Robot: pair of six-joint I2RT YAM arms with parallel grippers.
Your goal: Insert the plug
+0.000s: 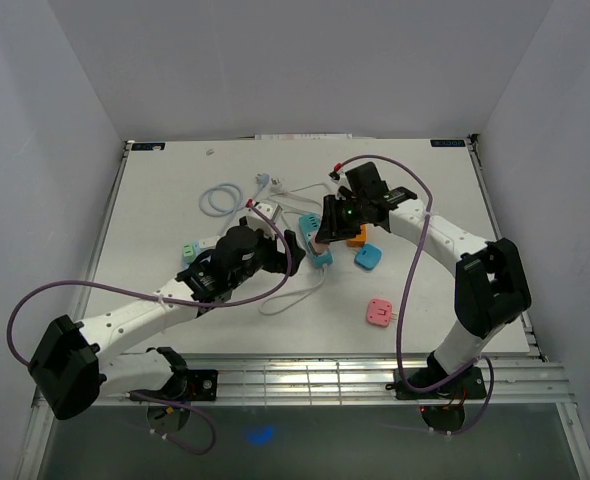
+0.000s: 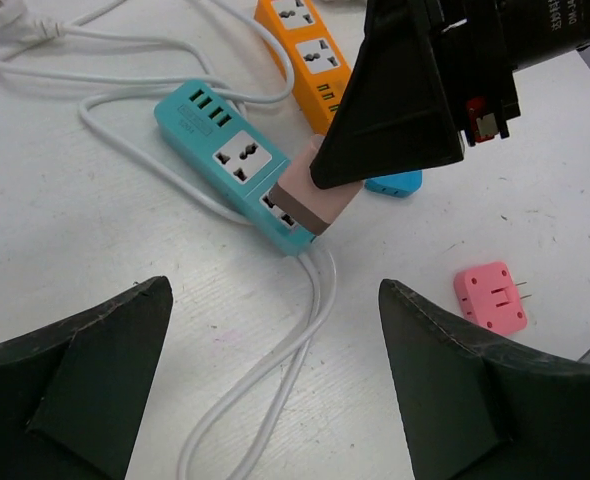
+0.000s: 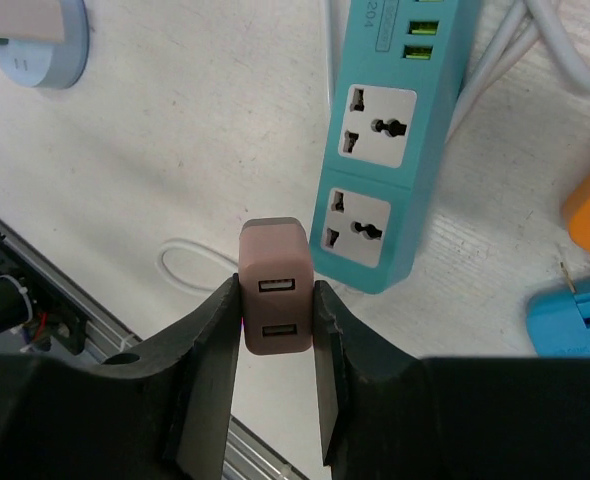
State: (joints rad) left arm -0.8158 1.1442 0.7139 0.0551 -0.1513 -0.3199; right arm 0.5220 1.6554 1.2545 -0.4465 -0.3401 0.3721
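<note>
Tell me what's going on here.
The right pincer is shut on a pinkish USB charger plug, holding it close by the end socket of the teal power strip. That socket shows empty in the right wrist view, so the plug is not yet in. The left pincer hangs open nearby, holding nothing.

A dusty-pink USB charger with pale port insets is shown. The power strip is coloured teal, with white socket faces and green USB ports. An orange power strip, a blue adapter and a pink adapter are seen on the white table. The cords are white, but for a light blue one.
</note>
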